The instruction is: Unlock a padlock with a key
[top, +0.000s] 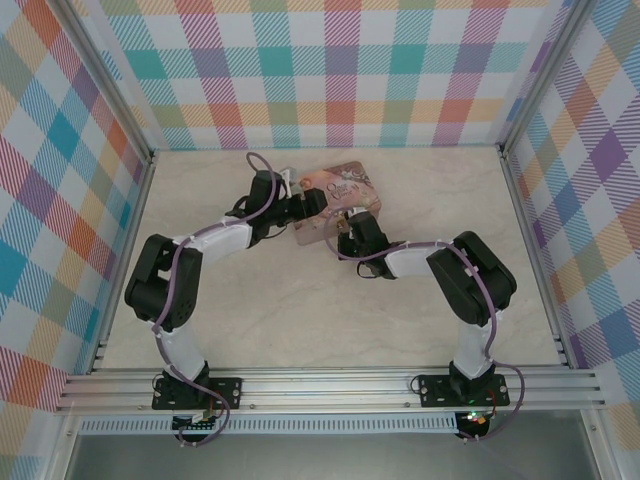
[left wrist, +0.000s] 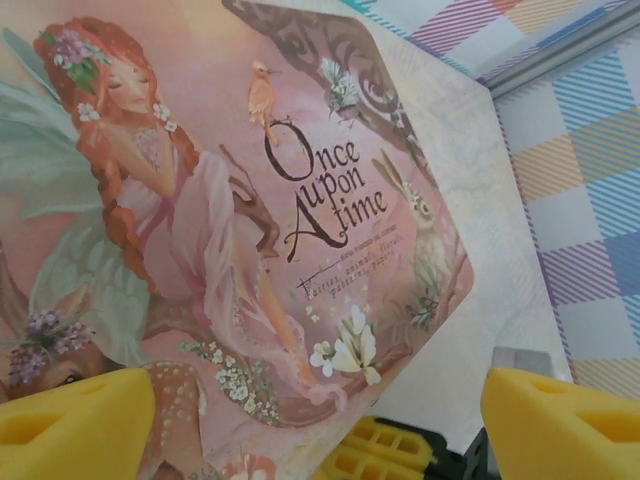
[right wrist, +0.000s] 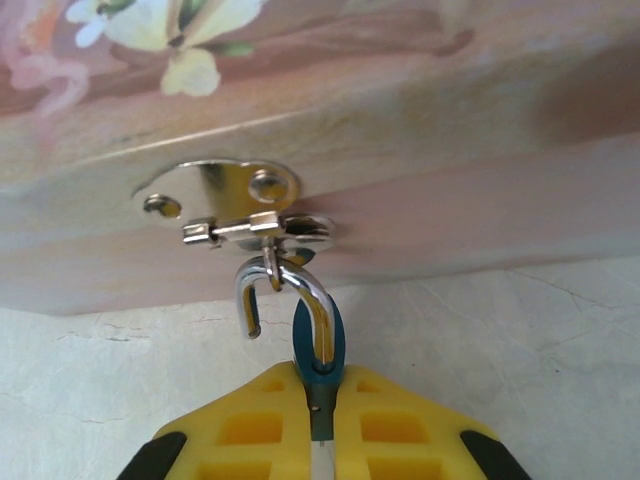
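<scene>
The padlock [right wrist: 320, 350] has a small blue body and a silvery shackle [right wrist: 300, 285]. The shackle is hooked through the metal hasp [right wrist: 235, 215] on the side of the pink tin [right wrist: 400, 130], and one of its ends hangs free of the body. My right gripper [right wrist: 320, 420] is shut on the blue body from below. A dark grey sliver sits between its yellow pads; I cannot tell whether it is the key. My left gripper [left wrist: 320, 425] hangs open over the tin's illustrated lid [left wrist: 250, 200], with its yellow fingers [left wrist: 75, 425] set wide apart.
The tin [top: 340, 190] lies at the back middle of the marble-patterned table [top: 300, 310]. Both grippers meet at it, left [top: 300, 208] and right [top: 347, 238]. Checked walls [top: 340, 70] close off the back and both sides.
</scene>
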Controlling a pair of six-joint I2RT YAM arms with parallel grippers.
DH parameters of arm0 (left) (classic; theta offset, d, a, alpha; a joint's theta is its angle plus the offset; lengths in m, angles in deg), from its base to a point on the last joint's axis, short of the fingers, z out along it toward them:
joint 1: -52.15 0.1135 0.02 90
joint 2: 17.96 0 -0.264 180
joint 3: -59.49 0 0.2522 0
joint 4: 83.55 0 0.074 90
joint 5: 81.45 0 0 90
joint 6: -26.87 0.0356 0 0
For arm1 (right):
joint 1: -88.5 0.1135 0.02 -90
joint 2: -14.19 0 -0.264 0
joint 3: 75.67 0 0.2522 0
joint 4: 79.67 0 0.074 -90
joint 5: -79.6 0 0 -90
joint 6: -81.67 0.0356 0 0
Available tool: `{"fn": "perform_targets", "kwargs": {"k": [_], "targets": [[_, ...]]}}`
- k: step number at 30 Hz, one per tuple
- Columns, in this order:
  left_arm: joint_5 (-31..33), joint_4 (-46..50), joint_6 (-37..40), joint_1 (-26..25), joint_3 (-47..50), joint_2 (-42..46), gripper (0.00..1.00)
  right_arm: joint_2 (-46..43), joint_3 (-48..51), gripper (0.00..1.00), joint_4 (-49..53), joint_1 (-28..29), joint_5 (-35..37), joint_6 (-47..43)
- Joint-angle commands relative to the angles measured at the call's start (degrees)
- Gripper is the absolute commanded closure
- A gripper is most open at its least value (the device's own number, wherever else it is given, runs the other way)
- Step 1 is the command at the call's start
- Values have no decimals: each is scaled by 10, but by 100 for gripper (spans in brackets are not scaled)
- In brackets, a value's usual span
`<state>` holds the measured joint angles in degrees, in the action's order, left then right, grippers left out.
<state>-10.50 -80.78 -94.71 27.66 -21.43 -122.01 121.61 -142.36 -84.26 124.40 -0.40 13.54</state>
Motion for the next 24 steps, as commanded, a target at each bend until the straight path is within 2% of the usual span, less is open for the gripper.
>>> {"fn": "perform_targets", "kwargs": {"k": [1,15,24], "targets": [[-11,11,18,-11,-15,-25,15,-10,11,91,7,-6,-10,22],[0,0,1,-22,71,-23,15,-17,21,91,-29,-58,-55,114],[21,-4,-9,-33,87,-31,15,-14,-37,92,123,-66,27,110]]}}
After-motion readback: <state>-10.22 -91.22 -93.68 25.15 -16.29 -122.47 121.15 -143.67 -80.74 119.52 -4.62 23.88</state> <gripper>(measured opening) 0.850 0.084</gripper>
